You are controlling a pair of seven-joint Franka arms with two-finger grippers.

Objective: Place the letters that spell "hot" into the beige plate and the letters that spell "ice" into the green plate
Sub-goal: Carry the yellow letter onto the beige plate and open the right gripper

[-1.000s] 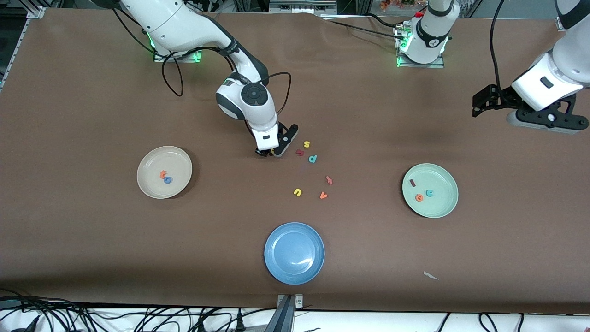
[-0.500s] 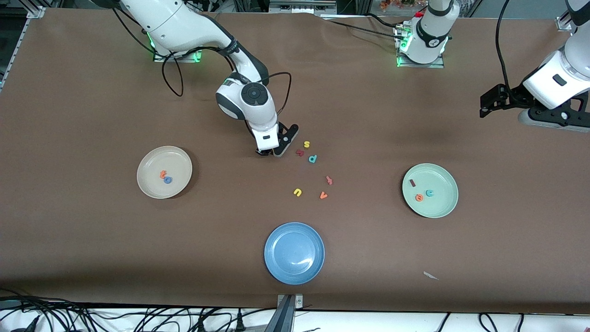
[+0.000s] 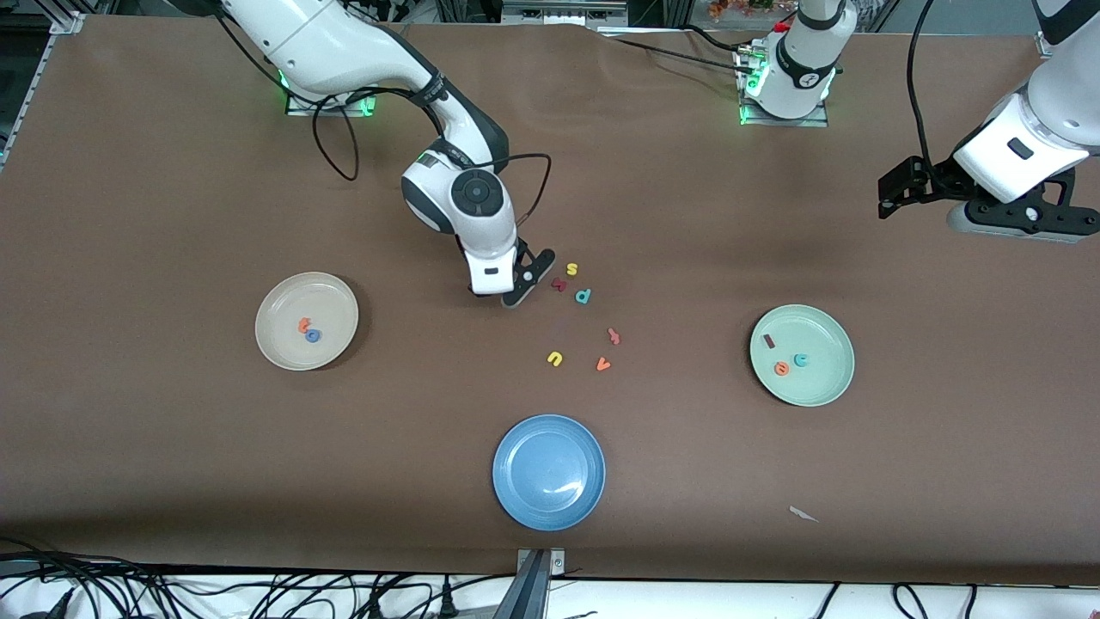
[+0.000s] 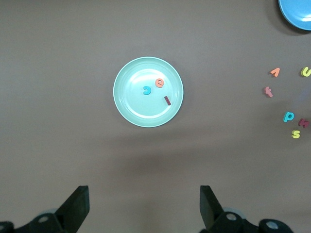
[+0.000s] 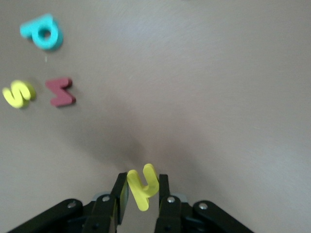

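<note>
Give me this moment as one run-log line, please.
right gripper: shut on yellow h, over table beside s | left gripper: open, waiting | beige plate: t, o | green plate: i, c, e

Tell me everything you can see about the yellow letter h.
The yellow h is a small, matte letter that looks like foam, with a long stem and a curved arch. It is pinched between the fingers of the right gripper, tilted and lifted off the brown table, near the loose letters. Nothing else touches it.

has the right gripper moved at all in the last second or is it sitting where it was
Yes. The right gripper, shut on the small yellow foam letter h, has lifted slightly and shifted away from the yellow foam letter s, toward the round beige plate.
</note>
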